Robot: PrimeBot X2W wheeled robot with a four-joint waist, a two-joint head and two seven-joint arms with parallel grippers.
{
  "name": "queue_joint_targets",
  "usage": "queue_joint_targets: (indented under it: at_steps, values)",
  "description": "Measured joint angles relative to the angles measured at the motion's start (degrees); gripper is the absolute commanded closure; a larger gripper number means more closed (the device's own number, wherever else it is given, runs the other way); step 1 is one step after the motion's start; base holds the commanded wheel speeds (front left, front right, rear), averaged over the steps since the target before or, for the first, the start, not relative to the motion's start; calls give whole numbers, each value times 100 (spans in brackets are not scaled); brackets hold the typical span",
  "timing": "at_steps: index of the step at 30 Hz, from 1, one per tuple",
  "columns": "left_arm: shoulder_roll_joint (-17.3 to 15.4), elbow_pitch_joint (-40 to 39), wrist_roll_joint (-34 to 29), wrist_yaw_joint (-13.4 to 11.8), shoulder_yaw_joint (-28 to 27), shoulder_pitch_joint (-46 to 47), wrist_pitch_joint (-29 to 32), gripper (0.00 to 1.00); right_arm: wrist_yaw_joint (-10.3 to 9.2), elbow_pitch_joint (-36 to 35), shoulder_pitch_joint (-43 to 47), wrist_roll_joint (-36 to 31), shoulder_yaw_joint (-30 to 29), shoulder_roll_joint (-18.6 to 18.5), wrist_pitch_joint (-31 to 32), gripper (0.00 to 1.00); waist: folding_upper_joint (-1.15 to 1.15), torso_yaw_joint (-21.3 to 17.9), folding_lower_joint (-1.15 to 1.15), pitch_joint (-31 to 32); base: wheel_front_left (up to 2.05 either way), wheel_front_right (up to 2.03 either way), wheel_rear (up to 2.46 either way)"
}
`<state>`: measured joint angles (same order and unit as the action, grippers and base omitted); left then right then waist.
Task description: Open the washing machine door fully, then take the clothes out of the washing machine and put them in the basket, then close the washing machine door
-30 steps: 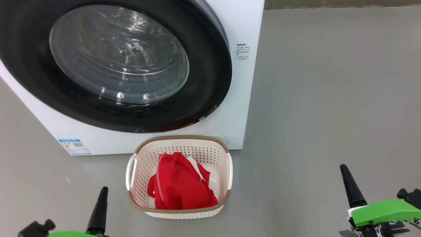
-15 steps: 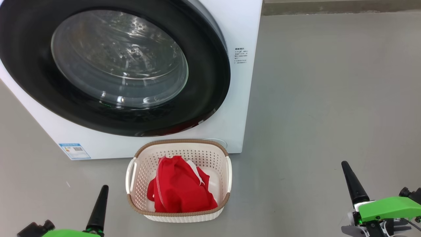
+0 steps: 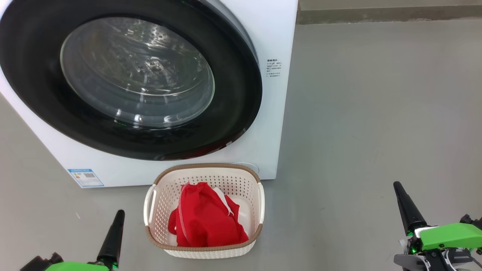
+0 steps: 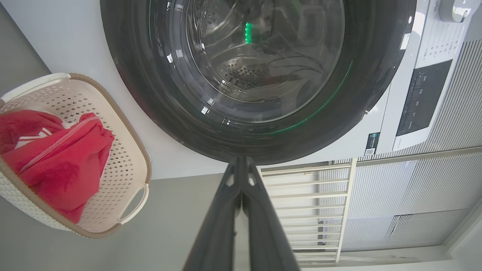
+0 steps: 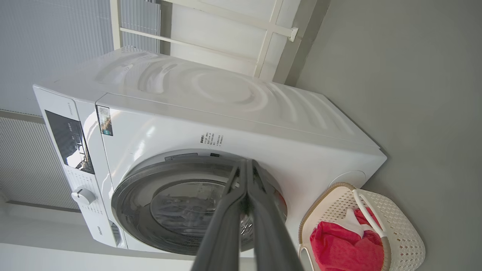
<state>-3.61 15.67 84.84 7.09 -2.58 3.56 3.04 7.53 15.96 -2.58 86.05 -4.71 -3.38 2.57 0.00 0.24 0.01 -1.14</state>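
Head view | smooth grey floor [image 3: 376,113] | basket [image 3: 205,166] just beside washing machine [image 3: 275,34]

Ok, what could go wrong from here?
1. The round glossy black-ringed washing machine door looks shut, but latching can't be confirmed; it may swing open.
2. The cream perforated plastic basket sits close before the white washing machine; driving forward could knock it, spilling the red fabric clothes.
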Motion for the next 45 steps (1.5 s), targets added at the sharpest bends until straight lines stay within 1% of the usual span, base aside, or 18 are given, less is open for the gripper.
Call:
queue_joint_targets:
  at_steps: [10, 15, 45]
  values:
    - [45, -4, 622, 0, -45, 21, 153, 100, -1, -20, -47, 546, -66, 1, 163, 100, 0, -18, 0, 76, 0, 0, 0]
    - [48, -8, 805, 0, -64, 22, 201, 100, -1, -34, -105, 713, -99, 1, 225, 100, 0, -24, 0, 96, 0, 0, 0]
    - [78, -9, 808, 0, -99, 24, 246, 100, -8, -33, -110, 716, -163, 14, 276, 100, 0, -24, 0, 96, 0, 0, 0]
